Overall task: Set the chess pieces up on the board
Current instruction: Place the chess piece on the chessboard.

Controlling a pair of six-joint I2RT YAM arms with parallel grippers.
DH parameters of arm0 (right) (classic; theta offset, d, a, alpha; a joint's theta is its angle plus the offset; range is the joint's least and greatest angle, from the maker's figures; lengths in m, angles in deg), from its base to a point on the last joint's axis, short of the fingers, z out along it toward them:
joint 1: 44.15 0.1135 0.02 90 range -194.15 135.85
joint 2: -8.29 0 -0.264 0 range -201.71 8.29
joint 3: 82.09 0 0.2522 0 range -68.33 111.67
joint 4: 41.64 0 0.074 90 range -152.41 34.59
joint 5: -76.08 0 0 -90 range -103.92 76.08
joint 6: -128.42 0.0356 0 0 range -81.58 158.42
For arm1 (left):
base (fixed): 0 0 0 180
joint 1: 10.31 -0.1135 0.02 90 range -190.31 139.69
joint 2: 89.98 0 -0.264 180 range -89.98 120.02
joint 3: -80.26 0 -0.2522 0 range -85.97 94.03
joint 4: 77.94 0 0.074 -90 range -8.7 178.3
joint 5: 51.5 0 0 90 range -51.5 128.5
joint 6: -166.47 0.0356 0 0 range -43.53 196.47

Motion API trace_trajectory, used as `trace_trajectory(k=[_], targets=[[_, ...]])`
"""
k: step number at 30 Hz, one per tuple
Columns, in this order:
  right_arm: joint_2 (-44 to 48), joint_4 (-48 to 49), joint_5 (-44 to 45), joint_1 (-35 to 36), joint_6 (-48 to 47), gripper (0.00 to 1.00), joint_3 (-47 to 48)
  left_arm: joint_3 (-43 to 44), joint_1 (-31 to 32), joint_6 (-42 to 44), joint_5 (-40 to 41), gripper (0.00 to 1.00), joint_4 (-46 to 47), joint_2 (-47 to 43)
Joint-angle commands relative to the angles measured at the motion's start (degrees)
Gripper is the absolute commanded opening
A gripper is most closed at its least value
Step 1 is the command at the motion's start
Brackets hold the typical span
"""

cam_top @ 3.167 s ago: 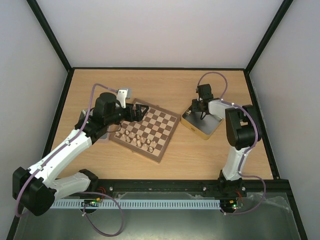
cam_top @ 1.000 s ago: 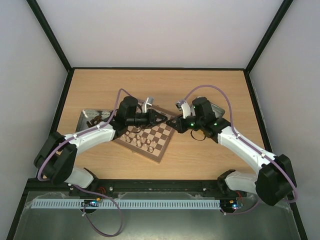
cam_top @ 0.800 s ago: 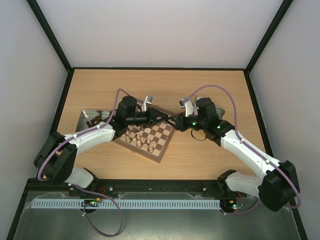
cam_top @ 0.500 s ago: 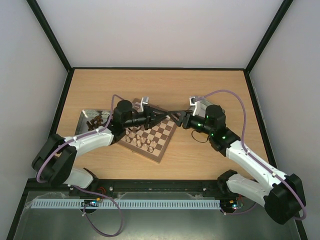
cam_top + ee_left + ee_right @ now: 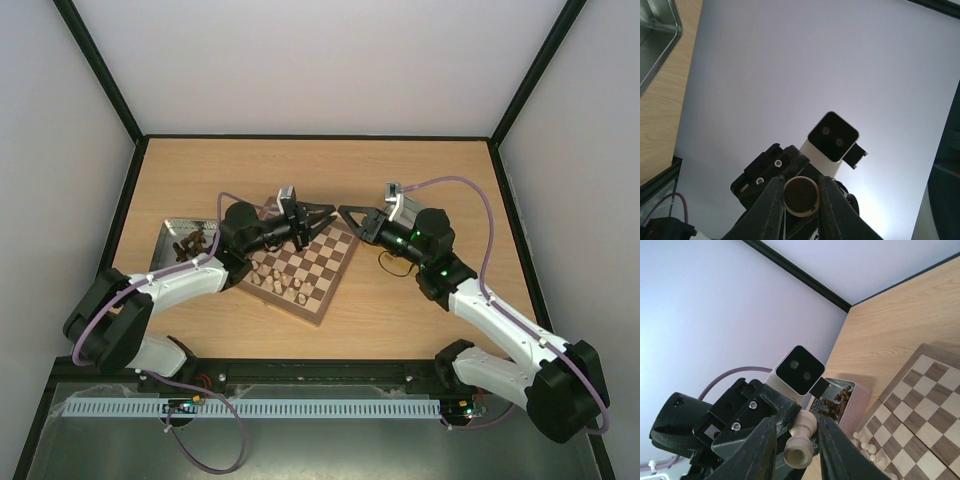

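My left claw (image 5: 800, 184) is closed tight on a piece (image 5: 799, 442). I hold it in the air over the far corner of the board (image 5: 325, 265), clear of the squares. The piece is pale cream turned wood, with a flat round collar, a narrow waist and a rounded end that points toward my right wrist camera. From my left wrist I see its other end, a round base with a cream rim and a dark brown disc set in it, pinched between my two fingers.

My right claw (image 5: 797, 426) meets it tip to tip from the other side. Its jaws are part-way apart and straddle the piece, one finger on each side. Slim gaps show, and I cannot tell whether either pad touches the wood.

The board lies at an angle on the bench (image 5: 420, 170), with dark brown and tan squares inside a brown rim. More cream pieces (image 5: 272, 278) stand clustered along its near-left side. Left of the board, a silver tray (image 5: 168, 232) holds dark pieces (image 5: 195, 240) in a heap.
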Motion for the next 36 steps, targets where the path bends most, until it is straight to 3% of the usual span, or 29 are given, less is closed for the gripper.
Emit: trace_trajectory(k=[1, 9, 15, 17, 20, 24, 29, 36], targets=[[-0.96, 5.08, -0.53, 0.29, 3.59, 0.22, -0.36, -0.15, 0.51, -2.11, 1.59, 0.09, 3.0, -0.04], [-1.88, 6.0, -1.9, 0.52, 4.97, 0.25, -0.33, 0.07, 0.52, -2.41, 2.27, 0.09, 3.12, 0.55], [-2.08, 4.33, -0.66, 0.55, 4.63, 0.02, 0.42, -0.04, 0.52, -2.38, 1.97, 0.1, 3.18, 0.87], [-2.44, 1.9, 0.08, 0.55, 3.69, 0.02, 1.73, -0.21, 0.52, -1.3, 2.06, 0.17, 1.41, 0.47], [-3.56, -8.15, 2.67, 0.55, -0.44, 0.02, 5.4, 0.34, 0.44, 6.32, 4.31, 0.41, -9.16, -2.03], [-7.1, -28.7, 8.78, 0.77, -10.08, 0.02, 12.62, 0.31, 0.06, 23.26, 13.09, 0.61, -30.07, -7.48], [-12.27, -46.02, 16.97, 4.58, -19.55, 0.02, 17.8, -0.54, -1.52, 38.57, 25.82, 0.69, -46.45, -14.5], [-20.82, -58.82, 25.52, 17.86, -23.48, 0.02, 23.42, 3.09, -5.41, 53.25, 41.66, 0.73, -60.18, -23.06]])
